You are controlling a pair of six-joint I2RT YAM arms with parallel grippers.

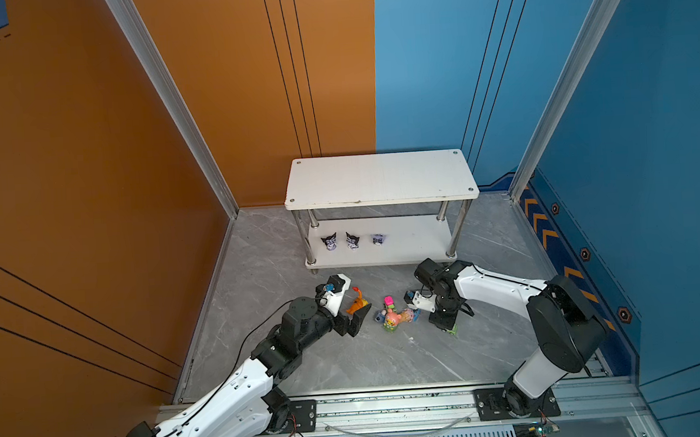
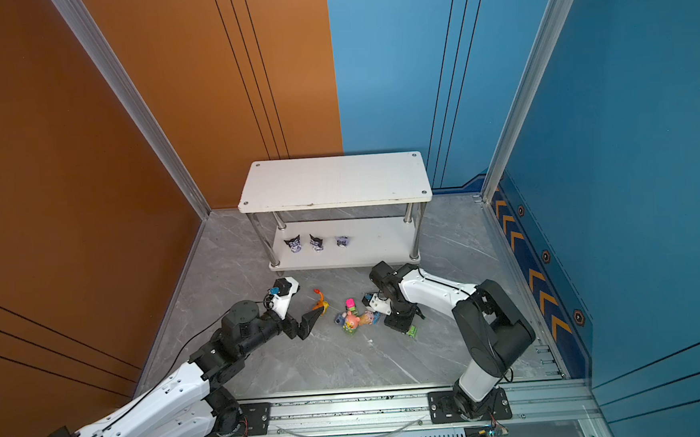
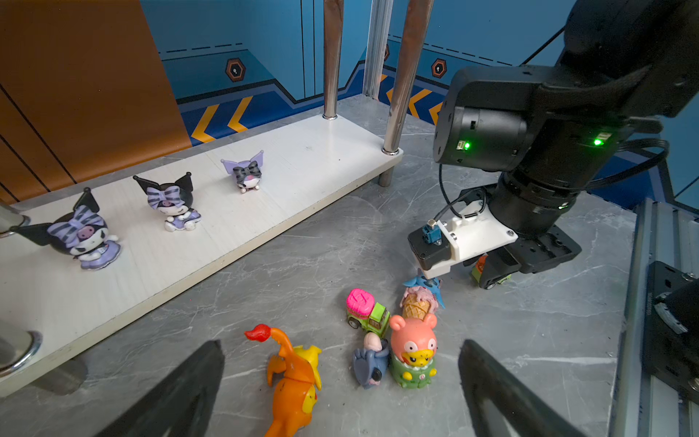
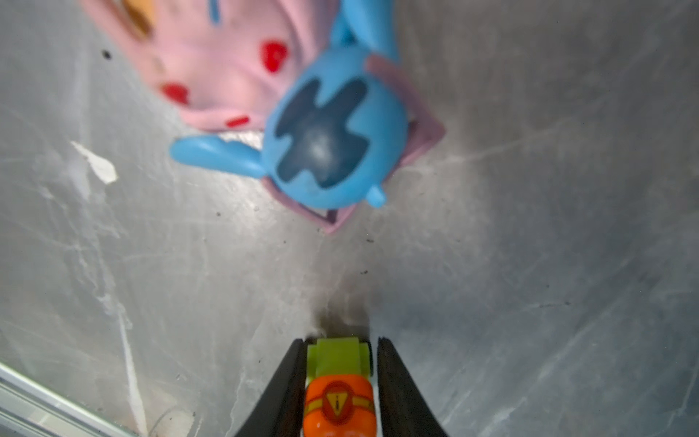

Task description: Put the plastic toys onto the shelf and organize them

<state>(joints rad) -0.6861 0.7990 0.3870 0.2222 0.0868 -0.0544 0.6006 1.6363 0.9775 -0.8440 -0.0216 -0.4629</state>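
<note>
Grip not yet closed on orange-topped green plastic toy car (image 4: 338, 401): right end effector (image 4: 340, 342) part open across its narrow width, long axis running along fingers; car apparently on grey marbled surface (image 1: 349, 365). White two-tier shelf (image 1: 408, 241) lies just beyond right arm, with free right half of lower board nearest. Chrome front post (image 1: 459, 229) and top-board overhang are likely obstacles. Blue figurine on cone (image 4: 333, 140) near fingertips. Left end effector (image 3: 342, 341) wide apart, empty, facing orange spiky creature (image 3: 295, 378). Three black-purple eared heads (image 1: 351, 240) on lower board.
</note>
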